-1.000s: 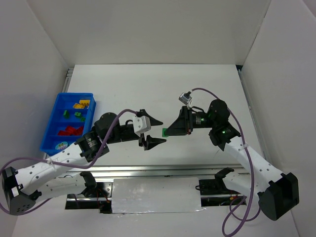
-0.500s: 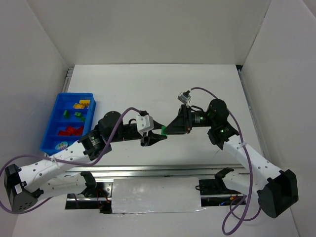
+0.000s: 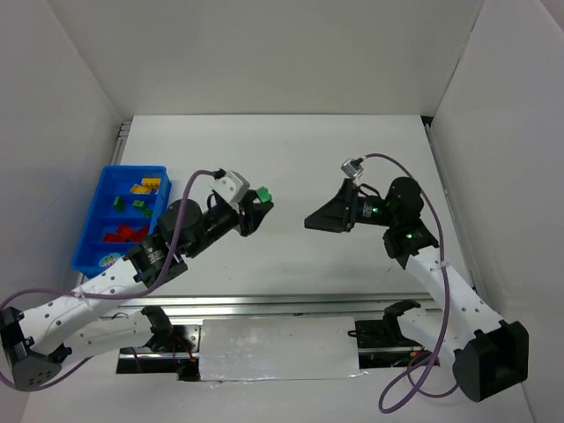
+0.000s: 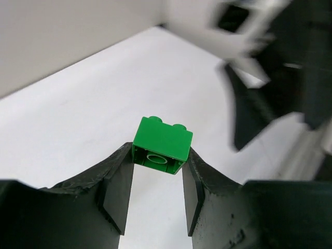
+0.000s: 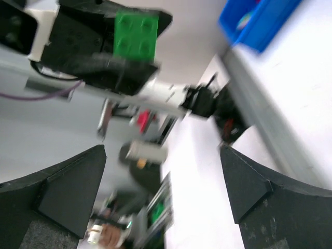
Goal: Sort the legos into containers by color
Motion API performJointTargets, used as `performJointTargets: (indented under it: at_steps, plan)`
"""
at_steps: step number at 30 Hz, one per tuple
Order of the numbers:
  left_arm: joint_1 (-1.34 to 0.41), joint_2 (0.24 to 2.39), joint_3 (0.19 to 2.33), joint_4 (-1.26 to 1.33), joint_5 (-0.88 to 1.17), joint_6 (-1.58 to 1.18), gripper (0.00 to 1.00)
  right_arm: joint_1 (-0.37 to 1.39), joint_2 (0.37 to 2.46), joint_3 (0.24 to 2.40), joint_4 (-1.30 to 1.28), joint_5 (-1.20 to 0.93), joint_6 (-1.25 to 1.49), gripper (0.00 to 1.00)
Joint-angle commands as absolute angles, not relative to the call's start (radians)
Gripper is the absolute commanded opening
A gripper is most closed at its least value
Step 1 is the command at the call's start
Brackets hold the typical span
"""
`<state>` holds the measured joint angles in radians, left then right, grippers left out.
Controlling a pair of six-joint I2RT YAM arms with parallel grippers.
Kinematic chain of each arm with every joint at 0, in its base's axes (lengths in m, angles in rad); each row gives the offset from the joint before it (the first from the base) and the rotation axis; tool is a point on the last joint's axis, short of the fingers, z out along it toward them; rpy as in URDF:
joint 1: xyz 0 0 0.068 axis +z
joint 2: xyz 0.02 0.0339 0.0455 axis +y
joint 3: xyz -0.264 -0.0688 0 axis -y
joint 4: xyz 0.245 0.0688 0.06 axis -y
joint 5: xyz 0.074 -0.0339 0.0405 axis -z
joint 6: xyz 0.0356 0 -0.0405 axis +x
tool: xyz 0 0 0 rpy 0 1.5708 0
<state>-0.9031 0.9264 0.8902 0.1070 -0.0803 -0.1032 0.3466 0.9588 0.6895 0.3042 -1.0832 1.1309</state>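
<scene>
Jaws: those of the left gripper [image 4: 158, 155] are clamped on the green brick [image 4: 162, 144], one pad against each side wall. Those of the right gripper [image 5: 162, 150] stand wide apart with nothing between them.

Position of the brick: we find it at the very tips of the left fingers [image 4: 120, 181], studs pointing away from the wrist and the hollow underside towards the camera. In the top view it sits clear of the white table [image 3: 291, 150], to the right of the blue tray [image 3: 86, 225] and apart from it. The shallow tip grip leaves most of the brick exposed. We judge this suits a clean drop, though it gives little margin against a twist.

The tray lies at the left edge of the table. Its compartments hold, from far to near, yellow bricks [image 3: 145, 186], green bricks [image 3: 137, 205], red bricks [image 3: 126, 233] and one pale piece [image 3: 110, 259]. We make out no other brick outside the tray in the top view.

Right arm: its open gripper points left towards the left gripper, and its wrist camera looks straight at the held brick. We judge it to be drawing back to the right after handing over the brick at this point.

Assessment: the sort appears nearly complete. The step in hand is carrying the green brick left to the second compartment from the far end. The release should be made over that compartment, clear of the dividers.
</scene>
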Motion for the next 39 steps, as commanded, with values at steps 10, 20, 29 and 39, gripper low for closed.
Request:
performJointTargets:
  at_steps: [10, 20, 29, 39]
  plan:
    - [0.088, 1.359, 1.239, -0.647, -0.551, -0.753, 0.0, 0.21, 0.752, 0.818, -0.311, -0.796, 0.641, 0.99]
    - [0.238, 1.591, 1.334, -0.722, -0.646, -0.862, 0.0, 0.212, 0.736, 0.77, -0.293, -0.828, 0.631, 0.99]
    - [0.278, 1.69, 1.327, -0.672, -0.557, -0.844, 0.25, 0.213, 0.718, 0.778, -0.304, -0.831, 0.623, 0.99]
    - [0.279, 1.707, 1.33, -0.652, -0.518, -0.847, 0.79, 0.213, 0.727, 0.775, -0.307, -0.833, 0.621, 0.99]
